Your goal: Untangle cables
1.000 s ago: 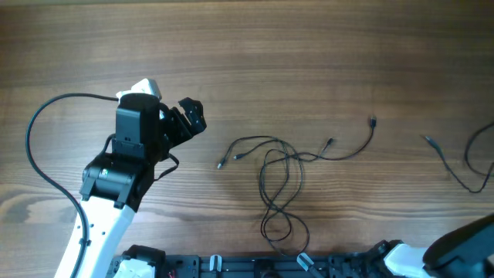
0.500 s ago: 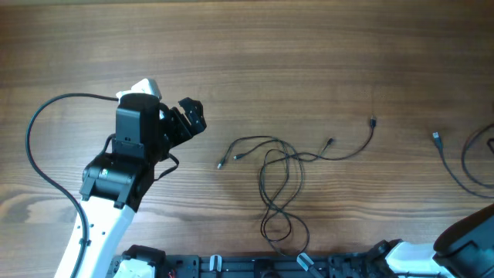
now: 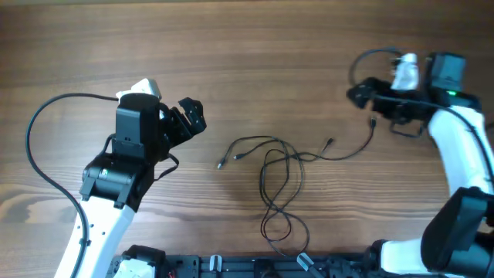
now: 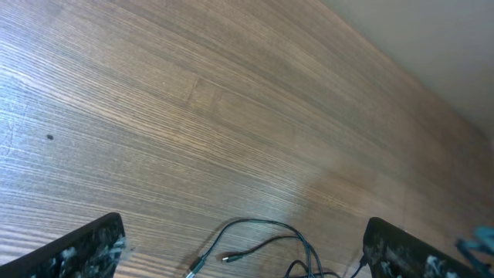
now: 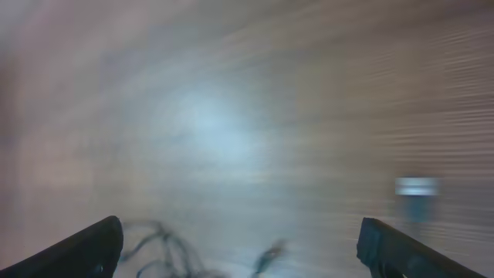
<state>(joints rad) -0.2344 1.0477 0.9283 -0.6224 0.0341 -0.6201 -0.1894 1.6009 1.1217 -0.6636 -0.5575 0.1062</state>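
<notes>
Judging from how things lie, the untangling is under way: one cord lies apart at the right, the rest sit in one knot and neither arm holds anything, so the step in hand looks like reaching back in for another grip. Toward the left edge of the worktop (image 3: pixel 255 46), a matte, plank-patterned wood surface with fine brown grain, the left claw (image 3: pixel 195 116) hangs with its jaws wide apart and nothing between them, pointing toward the middle. Its wrist view shows the two dark, rough-looking fingers (image 4: pixel 85 247) at the bottom corners with wood and some cable ends between. The arm's own thick cable (image 3: pixel 29 139) arcs beside it, far stouter than the task's cords. At the middle, nearer the edge where the arms are mounted, lie the tangled cables (image 3: pixel 274 174). They are thin, limp black cords crossing one another in loose oval loops, with short plug tips poking out to the left and one long strand trailing right to a small plug (image 3: pixel 373 121). Just beyond that plug, toward the far right corner, the right claw (image 3: pixel 357 94) hovers, jaws apart and empty as far as its badly blurred wrist view tells. The next move probably calls for a fine pinch on one free end, low against the wood. A slow pull away from the knot would follow while the other claw pins the loops. Cords this thin may slip from the pads or drag the whole bundle along.
</notes>
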